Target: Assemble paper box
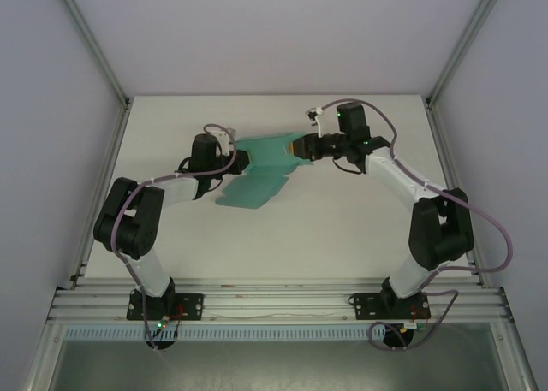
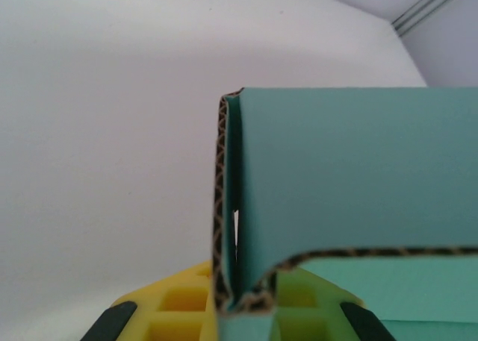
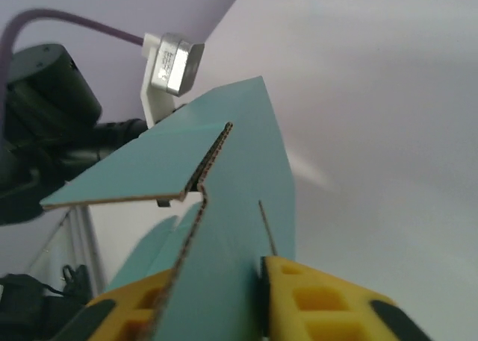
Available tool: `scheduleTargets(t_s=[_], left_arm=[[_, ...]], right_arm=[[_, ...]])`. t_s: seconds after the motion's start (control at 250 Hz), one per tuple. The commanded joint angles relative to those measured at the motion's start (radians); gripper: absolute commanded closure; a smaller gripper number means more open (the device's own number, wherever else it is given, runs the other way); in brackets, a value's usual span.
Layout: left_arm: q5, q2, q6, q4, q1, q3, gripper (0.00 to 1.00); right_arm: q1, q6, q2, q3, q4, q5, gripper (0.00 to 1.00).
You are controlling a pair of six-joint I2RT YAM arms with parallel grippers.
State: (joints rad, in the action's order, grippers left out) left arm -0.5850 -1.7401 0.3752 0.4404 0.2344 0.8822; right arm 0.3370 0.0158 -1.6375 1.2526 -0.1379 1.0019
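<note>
a half-folded teal paper box (image 1: pixel 261 164) was held above the white table (image 1: pixel 342 228), toward the rear, with the left gripper (image 2: pixel 243 304) clamped tight on its left edge and the right gripper (image 3: pixel 224 296) closed on its right flap, frame posts (image 1: pixel 94 42) all around.

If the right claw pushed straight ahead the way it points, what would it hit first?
The green card pinched in the right gripper; beyond that, probably the left gripper, depth unclear.
</note>
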Motion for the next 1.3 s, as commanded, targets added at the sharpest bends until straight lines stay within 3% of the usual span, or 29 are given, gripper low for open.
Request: scheduleTargets(t_s=[0.0,0.072,0.12,0.332,0.468,0.52,0.576,0.672,0.787,0.879,1.083,1.187,1.295], left_arm=[[-0.117,-0.016,0.017,0.137,0.003,0.007,1.00],[-0.136,-0.023,0.022,0.160,0.003,0.011,1.00],[-0.145,-0.030,0.027,0.179,0.003,0.011,1.00],[-0.197,-0.059,0.078,0.288,0.003,0.022,1.00],[-0.207,-0.078,0.100,0.297,0.003,0.045,1.00],[-0.199,-0.073,0.095,0.284,0.002,0.047,1.00],[-0.166,-0.060,0.080,0.243,0.003,0.047,1.00],[-0.059,-0.033,0.038,0.127,0.002,0.049,1.00],[0.046,-0.008,-0.001,0.040,0.003,0.033,1.00],[0.074,0.006,-0.001,0.033,0.003,0.012,1.00],[0.088,0.006,0.000,0.007,0.004,0.021,1.00],[0.105,0.000,0.003,-0.015,0.003,0.035,1.00],[0.104,0.003,0.009,-0.016,0.004,0.036,1.00]], right_arm=[[-0.024,0.180,-0.018,-0.047,0.252,0.183,0.88],[-0.035,0.353,-0.035,-0.086,0.477,0.267,0.92],[-0.037,0.404,-0.046,-0.087,0.534,0.289,0.93],[-0.037,0.415,-0.099,-0.028,0.457,0.291,0.93],[-0.038,0.336,-0.128,0.012,0.328,0.237,0.86],[-0.039,0.273,-0.118,0.023,0.253,0.204,0.80],[-0.039,0.203,-0.092,0.036,0.160,0.146,0.63],[-0.039,0.106,-0.029,0.044,0.040,0.033,0.45],[-0.040,0.059,0.049,0.052,-0.055,-0.121,0.38],[-0.041,0.051,0.093,0.047,-0.075,-0.209,0.21],[-0.039,0.095,0.108,0.055,0.030,-0.276,0.11],[-0.024,0.054,0.068,0.105,-0.006,-0.244,0.09],[0.017,-0.020,0.030,0.138,-0.079,-0.296,0.02]])
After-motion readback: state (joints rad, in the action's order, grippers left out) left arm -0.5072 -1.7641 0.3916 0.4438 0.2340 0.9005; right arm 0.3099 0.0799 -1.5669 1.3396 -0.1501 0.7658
